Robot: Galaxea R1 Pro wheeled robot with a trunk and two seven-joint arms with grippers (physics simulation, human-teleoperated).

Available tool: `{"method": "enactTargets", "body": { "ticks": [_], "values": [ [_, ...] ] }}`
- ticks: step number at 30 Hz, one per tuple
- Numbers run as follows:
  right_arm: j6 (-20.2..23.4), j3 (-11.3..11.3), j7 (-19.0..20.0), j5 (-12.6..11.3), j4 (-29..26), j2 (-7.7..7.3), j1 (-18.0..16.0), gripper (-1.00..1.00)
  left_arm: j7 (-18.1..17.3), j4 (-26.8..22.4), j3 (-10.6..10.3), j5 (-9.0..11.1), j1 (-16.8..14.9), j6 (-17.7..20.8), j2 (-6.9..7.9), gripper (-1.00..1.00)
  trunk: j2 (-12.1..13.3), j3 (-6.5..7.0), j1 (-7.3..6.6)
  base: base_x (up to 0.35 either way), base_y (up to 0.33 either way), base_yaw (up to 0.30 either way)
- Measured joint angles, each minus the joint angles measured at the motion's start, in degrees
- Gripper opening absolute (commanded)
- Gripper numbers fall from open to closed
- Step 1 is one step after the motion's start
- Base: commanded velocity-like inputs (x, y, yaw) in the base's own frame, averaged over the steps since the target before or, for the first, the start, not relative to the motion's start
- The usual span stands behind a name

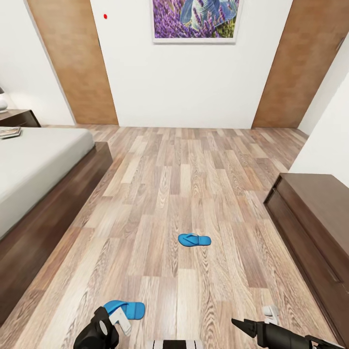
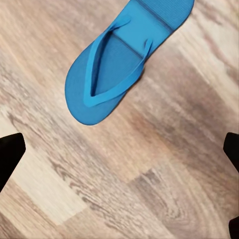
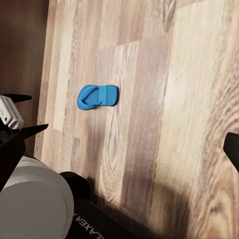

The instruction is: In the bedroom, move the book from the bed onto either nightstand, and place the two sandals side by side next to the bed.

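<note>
Left gripper [image 1: 114,322] hangs over near sandal [image 1: 125,308], fingers apart, nothing held. Right gripper [image 1: 247,327] also spread, empty. Second sandal [image 1: 194,239] mid plank floor [image 1: 194,184]. Book [image 1: 9,132] on bed [image 1: 34,165], nightstand [image 1: 18,118] beyond. White walls, brown doors.

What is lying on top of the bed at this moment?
On the bed, the book lies flat near the head end, beside the nightstand. The rest of the visible mattress is bare; its left part is cut off by the picture's edge.

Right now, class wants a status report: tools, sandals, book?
Left tool open over near sandal. Far sandal lies apart. Book on bed.
</note>
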Motion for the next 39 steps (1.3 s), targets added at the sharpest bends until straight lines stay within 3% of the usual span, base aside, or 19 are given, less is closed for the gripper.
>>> {"method": "enactTargets", "body": {
  "ticks": [23, 39],
  "values": [
    [0.0, 0.0, 0.0, 0.0, 0.0, 0.00, 0.0, 1.00, 0.0, -0.7, 0.0, -0.1, 0.0, 0.1, 0.00, 1.00, 0.0, 0.00, 0.00, 0.001, -0.001, 0.000],
    [0.0, 0.0, 0.0, 0.0, 0.0, 0.00, 0.0, 1.00, 0.0, -0.7, 0.0, -0.3, 0.0, 0.0, 0.00, 1.00, 0.0, 0.00, -0.02, 0.127, -0.042, 0.000]
  ]
}}
